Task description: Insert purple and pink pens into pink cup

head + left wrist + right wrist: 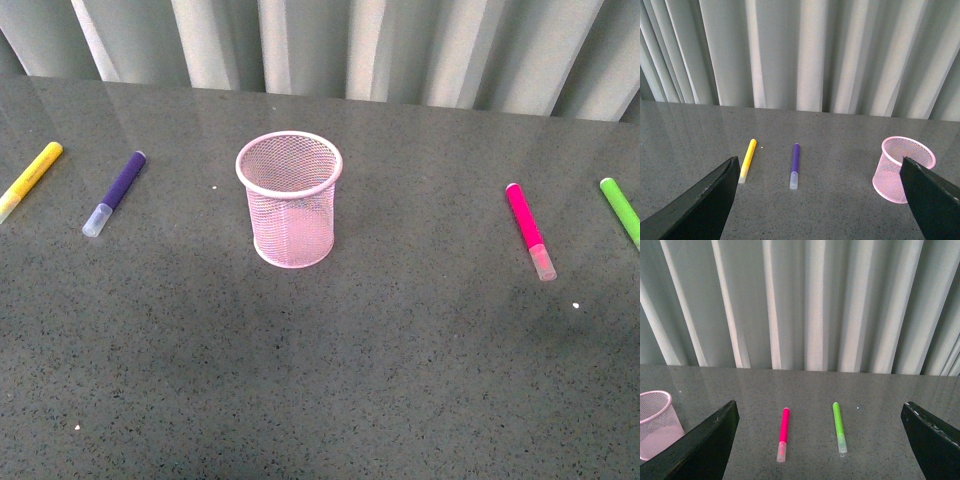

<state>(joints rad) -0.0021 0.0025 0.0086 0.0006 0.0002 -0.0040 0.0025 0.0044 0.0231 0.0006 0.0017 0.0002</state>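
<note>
The pink mesh cup (pixel 290 198) stands upright and empty near the table's middle. The purple pen (pixel 116 191) lies flat to its left, pale cap toward me. The pink pen (pixel 529 229) lies flat to its right, cap toward me. Neither arm shows in the front view. In the left wrist view, my left gripper (pixel 822 200) is open and empty, with the purple pen (pixel 794 165) between its fingers and the cup (pixel 902 169) by one finger. In the right wrist view, my right gripper (pixel 820 440) is open and empty, held back from the pink pen (pixel 783 434); the cup (pixel 657 422) is at the edge.
A yellow marker (pixel 30 178) lies at the far left beside the purple pen. A green marker (pixel 621 209) lies at the far right beside the pink pen. A pale pleated curtain (pixel 330 45) hangs behind the dark grey table (pixel 320 380).
</note>
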